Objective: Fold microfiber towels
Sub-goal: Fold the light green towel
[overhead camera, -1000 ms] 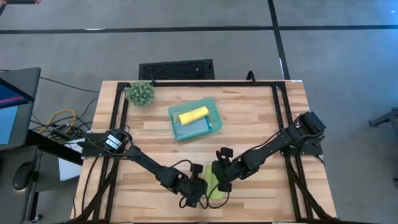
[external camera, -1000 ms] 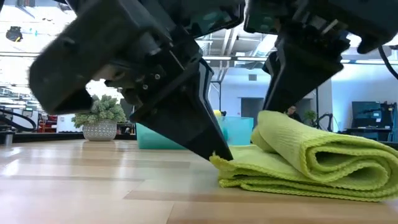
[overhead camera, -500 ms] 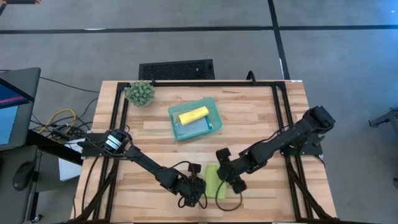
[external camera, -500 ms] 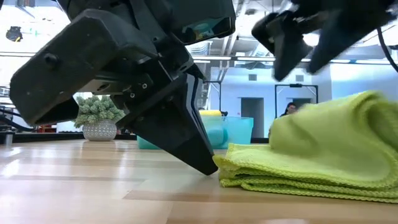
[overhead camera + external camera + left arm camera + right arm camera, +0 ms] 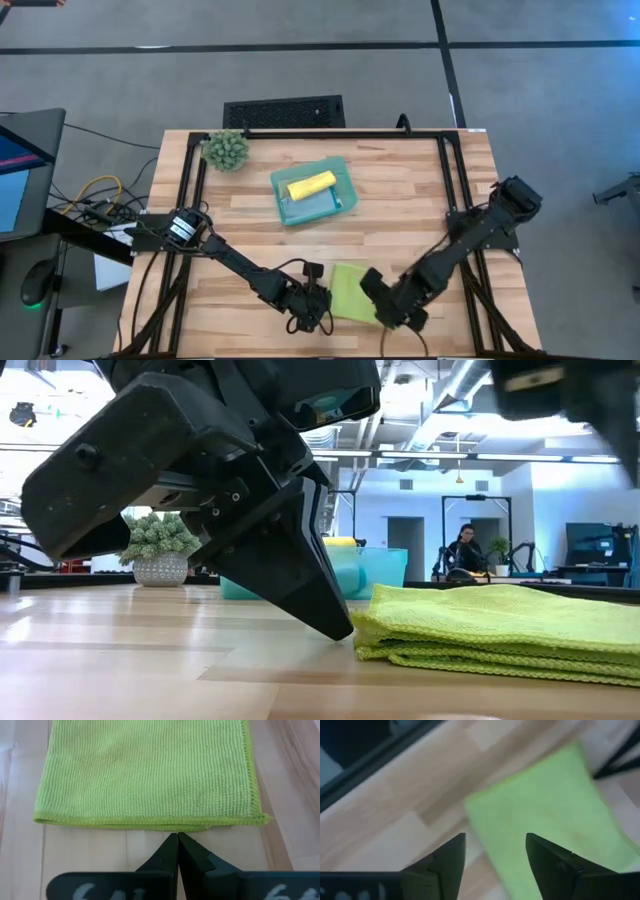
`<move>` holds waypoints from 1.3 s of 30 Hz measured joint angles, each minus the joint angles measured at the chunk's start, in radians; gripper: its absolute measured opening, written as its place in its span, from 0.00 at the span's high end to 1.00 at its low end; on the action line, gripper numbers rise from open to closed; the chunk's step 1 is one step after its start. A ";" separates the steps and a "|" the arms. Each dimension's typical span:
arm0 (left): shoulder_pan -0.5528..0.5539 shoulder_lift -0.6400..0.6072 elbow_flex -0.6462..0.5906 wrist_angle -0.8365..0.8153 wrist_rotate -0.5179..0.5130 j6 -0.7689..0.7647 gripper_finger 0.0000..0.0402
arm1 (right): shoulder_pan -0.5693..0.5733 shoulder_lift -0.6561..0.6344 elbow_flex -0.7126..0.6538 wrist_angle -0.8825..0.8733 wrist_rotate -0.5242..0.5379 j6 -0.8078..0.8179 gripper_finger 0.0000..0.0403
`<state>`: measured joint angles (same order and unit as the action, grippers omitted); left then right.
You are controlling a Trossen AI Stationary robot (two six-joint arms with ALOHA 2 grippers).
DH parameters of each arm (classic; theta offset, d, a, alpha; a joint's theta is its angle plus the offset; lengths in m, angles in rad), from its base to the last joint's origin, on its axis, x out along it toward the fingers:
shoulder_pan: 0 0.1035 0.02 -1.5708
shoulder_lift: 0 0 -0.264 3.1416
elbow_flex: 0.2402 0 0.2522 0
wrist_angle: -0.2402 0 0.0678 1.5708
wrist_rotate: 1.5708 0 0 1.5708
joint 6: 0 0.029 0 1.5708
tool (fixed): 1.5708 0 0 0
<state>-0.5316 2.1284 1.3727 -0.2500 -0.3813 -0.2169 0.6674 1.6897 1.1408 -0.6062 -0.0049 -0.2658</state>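
A lime green microfiber towel (image 5: 350, 290) lies folded flat in several layers on the wooden table near its front edge, also seen in the low view (image 5: 500, 625) and the left wrist view (image 5: 150, 770). My left gripper (image 5: 325, 308) is shut, with its tips at the towel's left edge. My right gripper (image 5: 392, 302) hangs open above the table just right of the towel, nothing between its fingers (image 5: 445, 862). A yellow towel (image 5: 311, 184) and a light blue towel (image 5: 322, 205) lie in the teal tray (image 5: 345, 170). My left gripper slants down from the table's left, its shut fingertips (image 5: 171, 845) down at the tabletop right by the towel's folded edge (image 5: 170, 826). Whether they touch the towel, I cannot tell.
The teal tray stands at the table's far middle, the spiky plant ball (image 5: 226, 149) at the far left corner. Black frame rails (image 5: 455, 190) run along both sides. Bare wood lies left and right of the towel. A person (image 5: 466, 548) sits far back in the room.
My right gripper has opened and let go of the towel's raised fold, rolled its wrist, risen and swung toward the table's right and near edges. The humped upper fold has dropped flat onto the layers beneath. My left gripper has kept still.
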 joint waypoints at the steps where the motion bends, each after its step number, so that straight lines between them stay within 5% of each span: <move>1: 0.000 0.000 0.000 0.002 0.000 0.000 1.00 | 0.019 0.003 0.000 -0.001 0.002 -0.006 0.42; 4: 0.000 0.000 0.000 0.001 0.004 0.002 1.00 | 0.068 0.034 -0.001 -0.018 0.048 -0.043 0.39; 12: -0.029 -0.060 0.001 -0.161 -0.077 -0.068 1.00 | 0.129 0.173 -0.001 -0.020 0.372 -0.036 0.43; 16: -0.052 -0.099 0.001 -0.169 -0.186 -0.088 1.00 | 0.139 0.218 0.000 -0.022 0.352 -0.049 0.51; 22: -0.039 -0.087 0.001 0.028 -0.198 0.000 1.00 | 0.140 0.212 0.000 -0.046 0.334 -0.049 0.65; 27: 0.016 -0.052 0.000 0.137 -0.081 0.018 1.00 | 0.094 0.211 0.000 -0.048 0.261 -0.022 0.72; 39: 0.066 0.026 0.000 0.137 -0.010 -0.011 1.00 | 0.099 0.210 0.040 -0.047 0.277 0.120 0.83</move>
<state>-0.4656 2.1545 1.3731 -0.1130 -0.3909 -0.2283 0.7662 1.8996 1.1809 -0.6529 0.2719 -0.1463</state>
